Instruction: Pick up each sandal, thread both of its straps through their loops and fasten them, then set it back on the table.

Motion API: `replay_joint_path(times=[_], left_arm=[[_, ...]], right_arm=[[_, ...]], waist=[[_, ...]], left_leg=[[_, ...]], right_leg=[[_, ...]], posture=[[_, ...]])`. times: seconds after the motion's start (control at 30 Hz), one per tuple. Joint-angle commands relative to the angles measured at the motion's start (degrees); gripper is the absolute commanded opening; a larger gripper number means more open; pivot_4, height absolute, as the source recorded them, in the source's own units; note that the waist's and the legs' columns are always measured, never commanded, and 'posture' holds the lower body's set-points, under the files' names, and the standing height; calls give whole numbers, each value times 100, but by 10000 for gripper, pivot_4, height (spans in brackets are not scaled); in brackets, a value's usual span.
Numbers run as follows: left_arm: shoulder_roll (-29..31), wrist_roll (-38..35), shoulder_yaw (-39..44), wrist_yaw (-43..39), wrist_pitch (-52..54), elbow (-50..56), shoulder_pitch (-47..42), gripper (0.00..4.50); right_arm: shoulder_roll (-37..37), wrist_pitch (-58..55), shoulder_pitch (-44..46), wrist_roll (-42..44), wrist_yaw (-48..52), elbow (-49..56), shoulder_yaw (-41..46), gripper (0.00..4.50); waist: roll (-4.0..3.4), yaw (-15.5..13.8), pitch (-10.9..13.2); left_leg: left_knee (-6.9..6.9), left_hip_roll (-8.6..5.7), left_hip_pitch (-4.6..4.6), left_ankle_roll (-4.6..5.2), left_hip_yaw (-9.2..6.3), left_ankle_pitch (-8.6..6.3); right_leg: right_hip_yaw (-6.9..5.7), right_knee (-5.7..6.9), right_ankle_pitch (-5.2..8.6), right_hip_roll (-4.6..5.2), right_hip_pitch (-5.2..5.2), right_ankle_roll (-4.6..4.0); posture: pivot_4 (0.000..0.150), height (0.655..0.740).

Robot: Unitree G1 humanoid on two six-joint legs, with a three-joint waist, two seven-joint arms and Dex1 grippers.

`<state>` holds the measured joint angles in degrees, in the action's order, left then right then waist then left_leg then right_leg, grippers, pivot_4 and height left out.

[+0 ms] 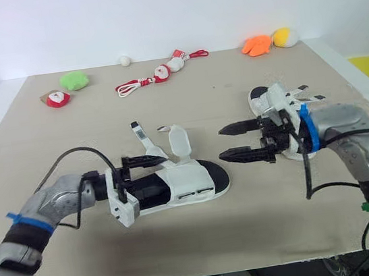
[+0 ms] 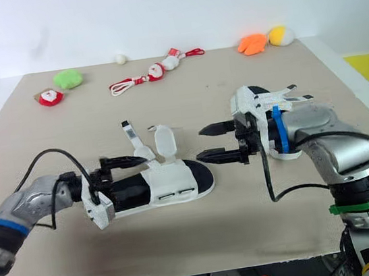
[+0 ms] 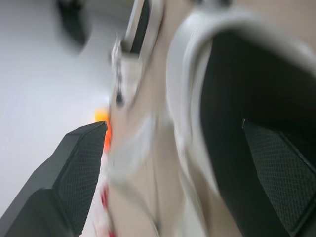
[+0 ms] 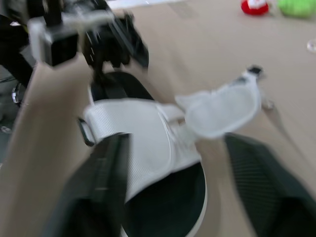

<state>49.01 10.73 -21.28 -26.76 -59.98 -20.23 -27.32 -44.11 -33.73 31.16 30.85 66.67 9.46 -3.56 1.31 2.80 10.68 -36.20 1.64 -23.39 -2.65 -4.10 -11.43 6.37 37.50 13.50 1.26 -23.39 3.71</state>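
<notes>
A white sandal [image 1: 189, 181] with a black footbed lies mid-table, toe to the right. Its wide strap flap [image 1: 179, 141] and a thin strap [image 1: 140, 133] stand up loose. My left gripper [image 1: 152, 172] is open at the heel end; in the left wrist view its fingers [image 3: 74, 177] straddle the sandal's side wall [image 3: 187, 113], one outside and one over the footbed. My right gripper [image 1: 222, 143] is open just right of the toe, holding nothing, and faces the sandal [image 4: 148, 148] in the right wrist view. A second white sandal [image 2: 253, 99] lies behind the right wrist, partly hidden.
Along the table's far edge lie small toys: a green plush [image 1: 73, 80], a red and white one [image 1: 57, 99], a santa on a red cord [image 1: 157, 75], a white ball [image 1: 124, 60], an orange piece [image 1: 256, 45] and a yellow one [image 1: 285, 36].
</notes>
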Motion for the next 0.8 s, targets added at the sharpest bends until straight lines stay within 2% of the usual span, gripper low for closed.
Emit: replay_joint_path(times=[0.03, 0.1, 0.13, 0.27, 0.33, 0.4, 0.53, 0.67, 0.8], left_arm=[[111, -1122, 499, -203, 1208, 976, 619, 45000], [81, -1518, 741, -300, 1873, 1487, 982, 45000], [52, -1762, 855, -322, 2248, 1732, 1160, 45000], [-107, -2455, 1213, -507, 3568, 2399, 1584, 45000], [-294, -3089, 1478, -544, 4359, 2590, 1653, 45000], [-442, -4234, 1722, -613, 5655, 2775, 1660, 45000], [-632, -5810, 2016, -712, 7627, 3143, 1578, 45000], [-960, -7045, 2453, -399, 8963, 3011, 1163, 45000], [-1222, -7739, 2689, -31, 10219, 2440, 634, 45000]], right_arm=[[198, 316, -255, -213, -236, 67, -11, 14119], [266, 445, -431, -381, -302, 76, -90, 3215], [317, 572, -524, -538, -369, 38, -168, 929], [481, 707, -671, -762, -506, -114, -279, 929], [561, 766, -669, -876, -566, -182, -342, 929], [604, 897, -685, -1085, -613, -277, -485, 929], [662, 1037, -757, -1380, -648, -322, -741, 929], [677, 1221, -767, -1822, -773, -544, -1010, 929], [745, 1525, -739, -2114, -868, -721, -1125, 929]], waist=[[0, -1, 0], [-2, -4, 2], [-2, -9, 1], [1, -6, 0], [0, -6, 1], [3, -4, -1], [4, 5, -2], [21, 0, -8], [31, 6, -16]], left_leg=[[0, 1, 1, 0, 2, 0], [-1, 1, 0, 0, 2, 0], [-5, 1, 1, 0, 2, 0], [-13, 2, 12, 0, 3, 2], [-13, 2, 12, 4, 3, 8], [-13, 2, 13, 4, 3, 10], [-13, 12, 13, 4, 2, 10], [-13, 11, 11, 4, -4, 10], [-15, 13, 31, 5, -5, 11]], right_leg=[[0, 1, 0, 0, 0, -1], [0, 5, 5, 0, -1, 5], [0, 7, 5, -1, -1, 6], [0, 9, 4, -2, 10, 7], [0, 11, -1, -4, 8, 5], [1, 12, -4, -5, 8, 4], [0, 15, -3, -17, 5, 4], [0, 14, -1, -20, 7, 4], [1, 14, -4, -24, 21, 4]], posture=[[1500, 7400], [1500, 7400], [1500, 7400], [1500, 7400], [1500, 7400], [1500, 7400], [1500, 7400], [1500, 7400], [1500, 7400]])
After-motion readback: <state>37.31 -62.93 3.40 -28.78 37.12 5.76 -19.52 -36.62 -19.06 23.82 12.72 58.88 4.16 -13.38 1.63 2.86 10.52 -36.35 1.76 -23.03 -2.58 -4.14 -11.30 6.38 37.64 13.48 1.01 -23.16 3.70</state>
